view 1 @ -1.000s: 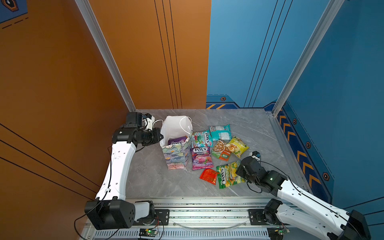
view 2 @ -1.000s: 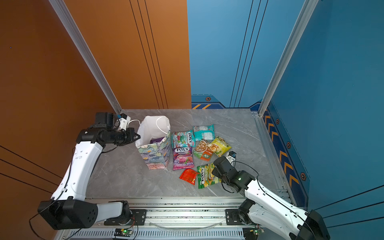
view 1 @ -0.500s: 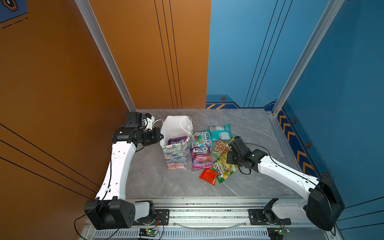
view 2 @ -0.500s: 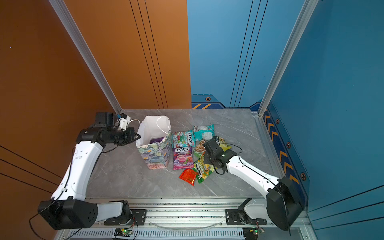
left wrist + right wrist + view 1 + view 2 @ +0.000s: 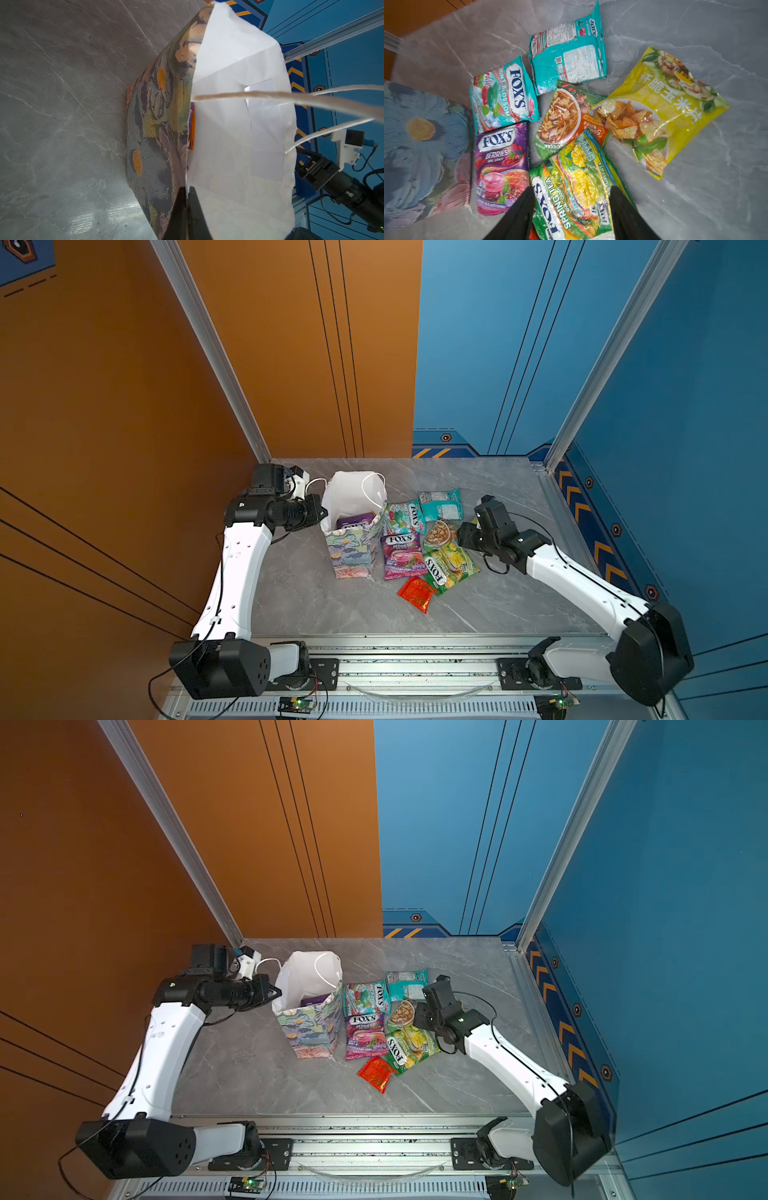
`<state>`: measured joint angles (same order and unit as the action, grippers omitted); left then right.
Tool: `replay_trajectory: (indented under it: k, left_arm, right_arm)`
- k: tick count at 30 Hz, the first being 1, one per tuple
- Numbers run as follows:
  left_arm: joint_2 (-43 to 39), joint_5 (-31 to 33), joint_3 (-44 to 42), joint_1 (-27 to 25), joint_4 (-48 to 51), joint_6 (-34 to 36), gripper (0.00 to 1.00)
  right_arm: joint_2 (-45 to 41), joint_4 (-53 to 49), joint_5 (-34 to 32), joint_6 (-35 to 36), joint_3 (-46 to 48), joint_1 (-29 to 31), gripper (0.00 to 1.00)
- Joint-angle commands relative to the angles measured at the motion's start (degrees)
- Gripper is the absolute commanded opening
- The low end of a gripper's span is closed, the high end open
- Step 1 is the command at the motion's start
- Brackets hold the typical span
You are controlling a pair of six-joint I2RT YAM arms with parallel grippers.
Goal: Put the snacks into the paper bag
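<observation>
The snacks (image 5: pixel 440 547) are lying on the grey table (image 5: pixel 498 481) just beside the paper bag (image 5: pixel 353 547), which is standing upright with a purple packet (image 5: pixel 353 520) already sitting inside.

Only the left wrist view is showing the left gripper (image 5: pixel 187 190) clenching the bag's rim, 1 finger outside and 1 inside. An orange packet edge (image 5: pixel 192 124) is peeking out beside the purple one there.

Only the right wrist view is showing the right gripper (image 5: pixel 571 189) released, its 2 fingers spreading wide over the green Spring Tea packet (image 5: pixel 577 197). It is also showing the yellow chip bag (image 5: pixel 664 108) lying whole, while in both top views that arm is covering nearly all of it. The red packet (image 5: pixel 417 593) is showing whole only from above.

Compared with 1 second ago, the right gripper is sitting farther back. The green packet is now lying turned and pushed onto the green-orange packet (image 5: pixel 560 118). The left gripper is staying put.
</observation>
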<state>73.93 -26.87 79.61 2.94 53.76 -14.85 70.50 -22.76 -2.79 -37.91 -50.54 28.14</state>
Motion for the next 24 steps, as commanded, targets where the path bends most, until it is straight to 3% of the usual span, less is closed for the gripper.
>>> replay_trajectory:
  k: [1, 9, 24]
  left_arm:
    - [-0.8, -2.0, -0.1, -0.4, -2.1, -0.3, 0.0]
    - [-0.7, -2.1, -0.2, -0.4, -2.1, -0.1, 0.0]
    - [-0.9, -2.1, -0.2, -0.4, -2.2, -0.3, 0.0]
  right_arm:
    - [-7.0, 3.3, 3.8, -11.1, 9.5, -0.2, 0.61]
    - [-18.5, 8.3, 3.7, -25.8, 25.6, 1.6, 0.7]
    - [-5.9, 21.5, 6.0, -31.3, 28.0, 5.6, 0.7]
